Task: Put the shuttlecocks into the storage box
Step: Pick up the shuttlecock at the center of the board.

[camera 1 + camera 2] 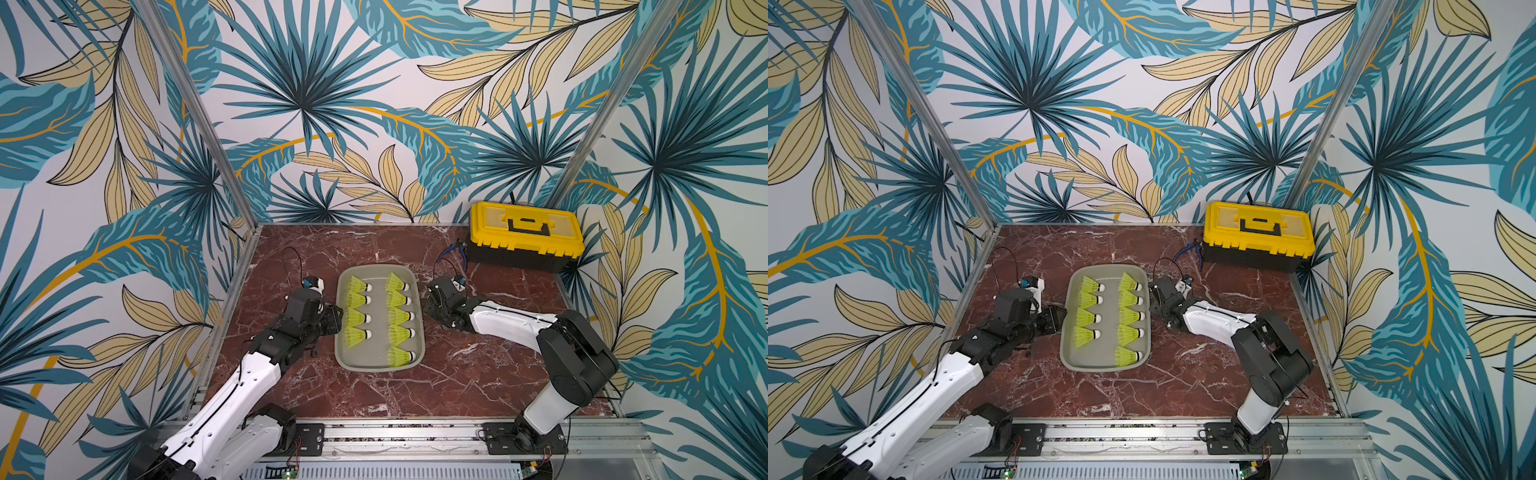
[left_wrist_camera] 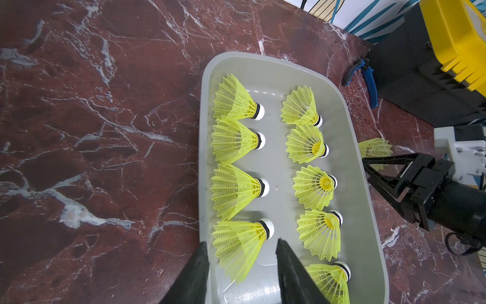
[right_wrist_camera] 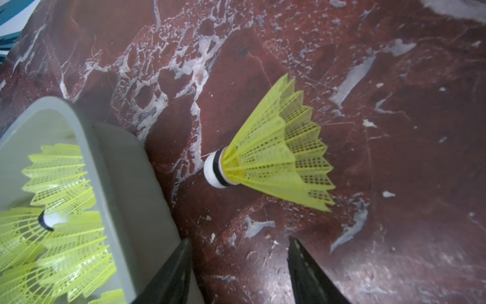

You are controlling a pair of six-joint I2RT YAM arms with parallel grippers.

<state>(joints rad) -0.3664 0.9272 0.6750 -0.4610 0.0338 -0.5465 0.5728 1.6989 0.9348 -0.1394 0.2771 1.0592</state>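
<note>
Red marble tabletop [image 3: 394, 79]: your right pincer [image 3: 239, 239] hangs open, the last loose shuttlecock [image 3: 276, 158] lying just ahead of its tips beside the storage box [image 3: 118, 171], jaws likely spread to take it, while your left pincer [image 2: 240, 242], open too, hovers empty at the box's left edge, above the nine boxed shuttlecocks [image 2: 236, 189].

Both arms wear matching kit. The left arm [image 1: 245, 382] and the right arm [image 1: 511, 322] show glossy white shells dotted with small screw holes, with chunky black joints between them. Thin black cables [image 1: 292, 249] loop over the wrists. Up close, the fingers [image 2: 192, 276] are matte black, tapering to points.
</note>
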